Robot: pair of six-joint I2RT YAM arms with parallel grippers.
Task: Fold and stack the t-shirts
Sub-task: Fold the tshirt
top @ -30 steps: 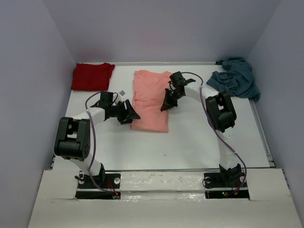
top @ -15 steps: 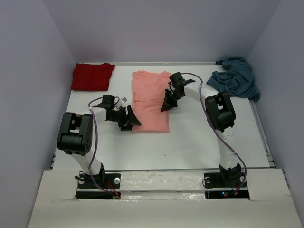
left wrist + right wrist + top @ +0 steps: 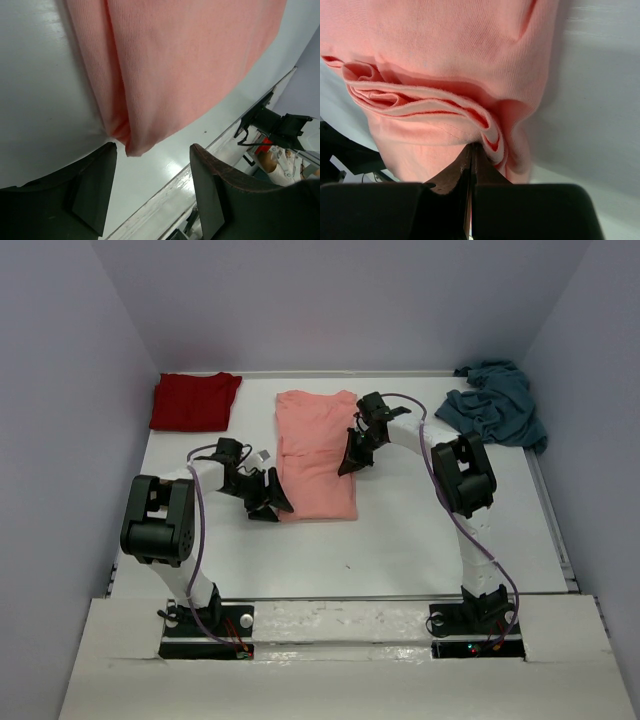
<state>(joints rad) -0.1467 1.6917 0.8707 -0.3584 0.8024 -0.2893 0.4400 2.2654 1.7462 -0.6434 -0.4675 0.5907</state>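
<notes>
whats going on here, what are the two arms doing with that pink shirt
Both arms are at the folded salmon-pink cloth t-shirt mid-table. The right gripper is shut, its tips against the layered fold on the shirt's right edge; whether it pinches cloth is unclear. The left gripper is open at the near left corner, not gripping. A dark red t-shirt lies folded far left and a teal-blue t-shirt sits crumpled far right. Nothing is stacked yet.

2 arms reaching forward, left gripper (image 3: 272, 506) jaws apart, right gripper (image 3: 346, 467) closed
</notes>
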